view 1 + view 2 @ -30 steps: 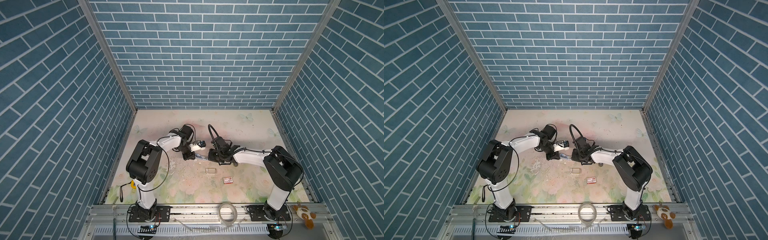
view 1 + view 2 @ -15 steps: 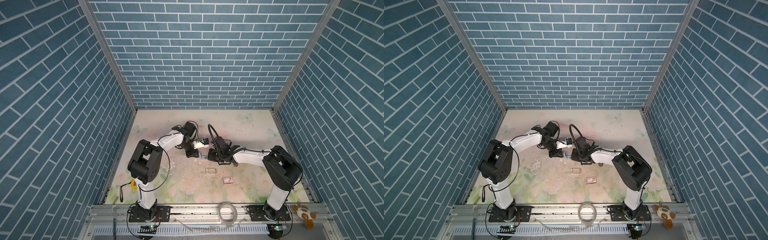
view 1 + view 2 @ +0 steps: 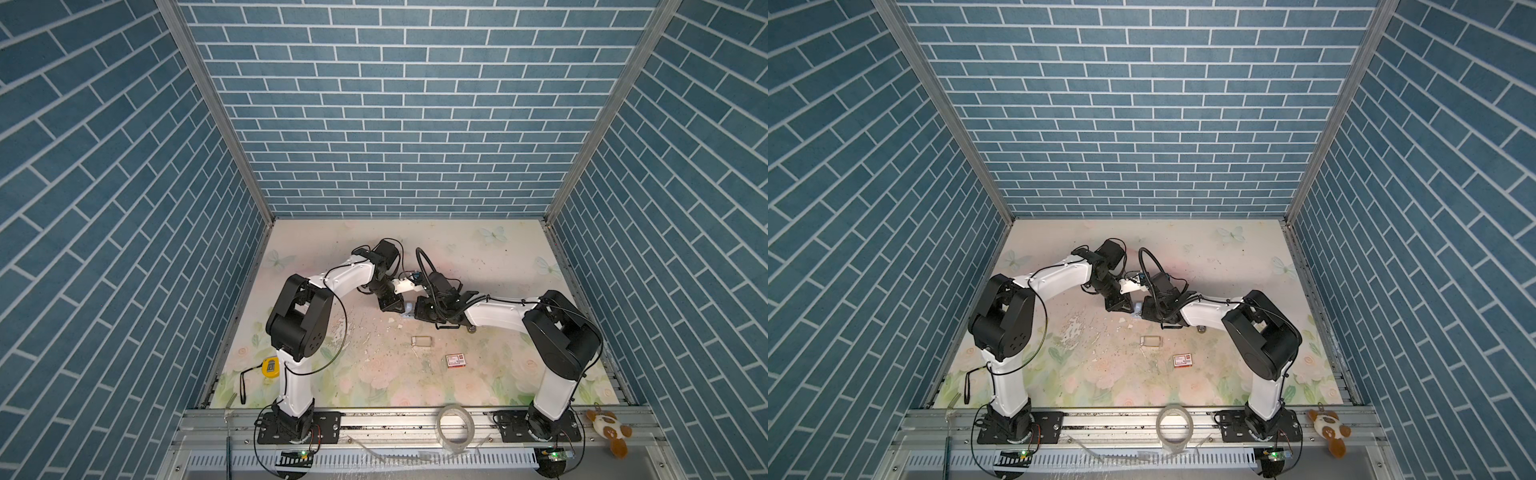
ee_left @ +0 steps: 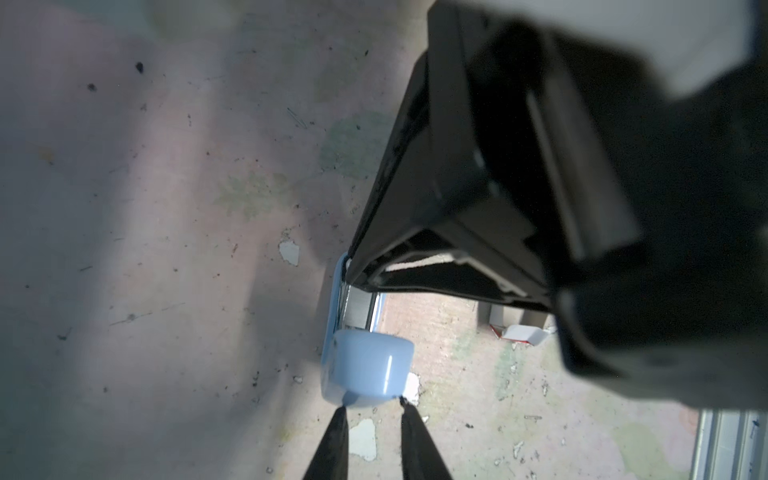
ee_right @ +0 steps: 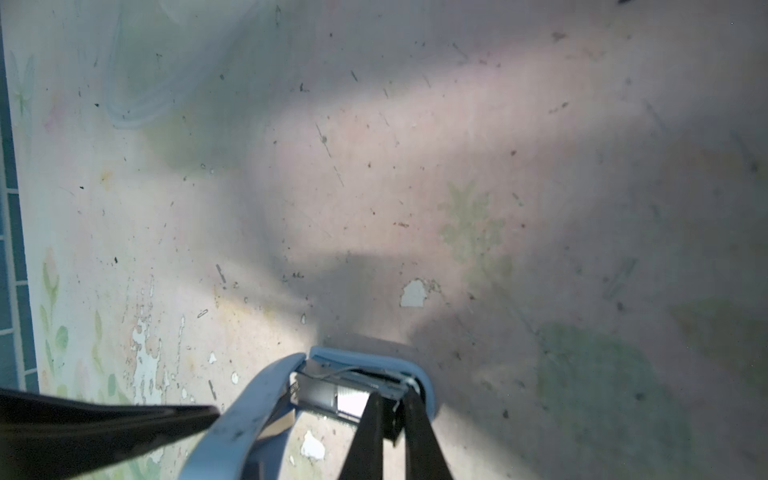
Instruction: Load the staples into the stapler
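Note:
The light blue stapler (image 3: pixel 409 310) lies mid-table between both grippers, its cover swung open. In the right wrist view the stapler (image 5: pixel 249 411) shows its metal channel, and a silvery ribbed strip that looks like the staples (image 5: pixel 353 402) lies in it. My right gripper (image 5: pixel 392 395) is shut, with its tips down in that channel. A dark sliver shows between them; I cannot tell what it is. My left gripper (image 4: pixel 372 405) is partly open and holds nothing. Its tips stand right at the rounded end of the stapler (image 4: pixel 368 365). In both top views the left gripper (image 3: pixel 392 305) (image 3: pixel 1119 305) nearly touches the right gripper (image 3: pixel 419 312) (image 3: pixel 1144 311).
A small clear rectangular piece (image 3: pixel 422 340) and a white-and-red box (image 3: pixel 456 360) lie nearer the front. A yellow tape measure (image 3: pixel 270 368) sits by the left arm's base. A tape roll (image 3: pixel 455 428) and a plush toy (image 3: pixel 609 430) rest on the front rail.
My left arm has swung right, bringing its gripper up to the stapler's end. The right arm has stayed put, and the stapler's cover has swung up and to the right.

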